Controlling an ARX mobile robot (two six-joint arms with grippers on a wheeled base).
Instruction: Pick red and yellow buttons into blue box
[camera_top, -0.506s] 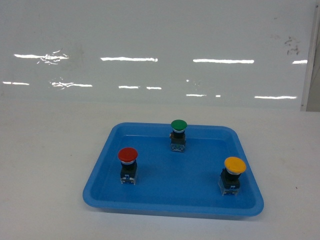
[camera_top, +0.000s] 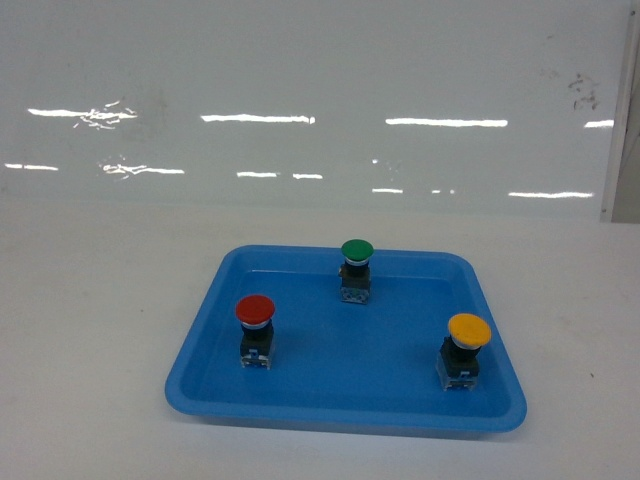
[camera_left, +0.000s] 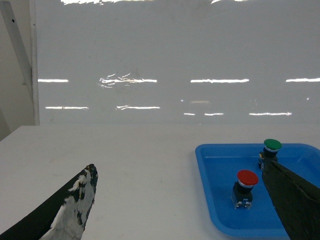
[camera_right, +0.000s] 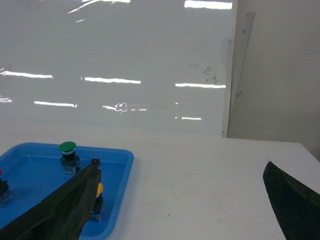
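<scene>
Red button (camera_top: 255, 310) upright, left side of shallow blue tray (camera_top: 300, 400); yellow button (camera_top: 468, 331) upright, right side. Green button (camera_top: 356, 251) at back, apart from both, no part of task. Blue box not in any view. Tray on white worktop (camera_top: 90, 330). Left fingers (camera_left: 75, 210) spread wide, holding nothing; right fingers (camera_right: 75, 200) likewise. Both well short of buttons, judged staged for first reach.

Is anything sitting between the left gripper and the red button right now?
Nothing visible does. The left gripper is open over bare table, and the red button stands alone near the blue tray edge; the green button is farther back.
</scene>
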